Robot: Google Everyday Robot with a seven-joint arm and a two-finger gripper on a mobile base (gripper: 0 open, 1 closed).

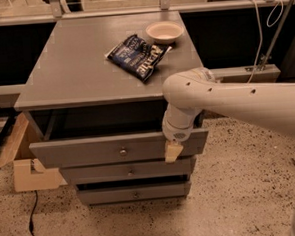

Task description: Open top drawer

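Observation:
The top drawer (89, 151) is a grey wooden front with one small round metal knob (123, 152). It stands pulled out from the grey cabinet (84, 68), with a dark gap showing above it under the cabinet top. My gripper (173, 151) hangs from the white arm (226, 102), which comes in from the right. It is at the right part of the drawer front, reaching down over its upper edge, well right of the knob.
Two slimmer drawers (128, 170) (134, 193) sit below. A dark blue snack bag (139, 55) and a pale bowl (165, 31) lie on the cabinet top. A cardboard box (25, 167) and a black cable (34, 224) are on the floor at the left.

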